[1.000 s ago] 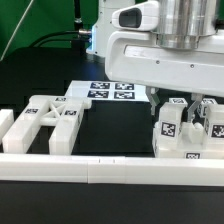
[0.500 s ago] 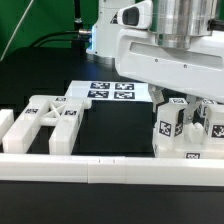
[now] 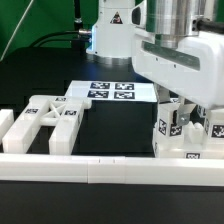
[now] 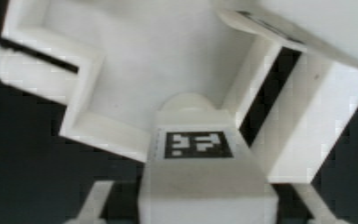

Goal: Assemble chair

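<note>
Chunky white tagged plastic chair blocks (image 3: 172, 126) sit at the exterior view's right, by the long white rail (image 3: 90, 166). The pincer (image 3: 188, 108) hangs right over them; it's gripping one. I'd centre the jaws squarely and go slow.

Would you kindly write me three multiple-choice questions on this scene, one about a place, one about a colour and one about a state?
1. In the exterior view, where does the marker board lie?
A) behind the cut-out frame
B) in front of that frame
C) on top of that frame

2. What colour is the table?
A) white
B) black
C) red

3. How is the cut-out frame?
A) lifted in the air
B) standing on the marker board
C) resting on the table, untouched

Answers:
1 A, the board lies flat farther back.
2 B, the bare top is black.
3 C, the arm is over the exterior view's right side, away from the frame.
</note>
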Robot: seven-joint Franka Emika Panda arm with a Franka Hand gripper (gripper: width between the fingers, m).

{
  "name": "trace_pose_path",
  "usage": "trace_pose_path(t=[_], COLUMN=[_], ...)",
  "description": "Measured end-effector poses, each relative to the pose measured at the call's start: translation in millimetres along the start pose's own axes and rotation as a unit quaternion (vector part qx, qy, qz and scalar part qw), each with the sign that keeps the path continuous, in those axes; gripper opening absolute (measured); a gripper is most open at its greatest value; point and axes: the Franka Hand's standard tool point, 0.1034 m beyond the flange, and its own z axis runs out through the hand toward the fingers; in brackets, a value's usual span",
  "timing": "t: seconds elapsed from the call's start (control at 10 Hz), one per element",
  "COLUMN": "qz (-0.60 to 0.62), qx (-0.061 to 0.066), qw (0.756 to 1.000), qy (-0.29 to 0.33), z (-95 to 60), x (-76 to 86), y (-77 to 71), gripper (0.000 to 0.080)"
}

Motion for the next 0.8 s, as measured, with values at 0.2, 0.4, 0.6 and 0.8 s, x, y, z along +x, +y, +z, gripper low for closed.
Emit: trace_pose_path(t=[0.2,0.4,0.6,0.8], qz=[0.126,0.194,0.236,0.279], qx=[0.007,0.007,0.008,0.009], qw=[0.992,0.981,0.972,0.960], qy=[-0.006,-0.001,0.004,0.006], z=[-0.1,-1.3,-1.8,-2.2], x=[-0.7,-1.1,2.0,6.3], y=[-0.5,-0.9,-0.3,0.5], gripper=[0.0287,0.0287,0.0287,0.0287])
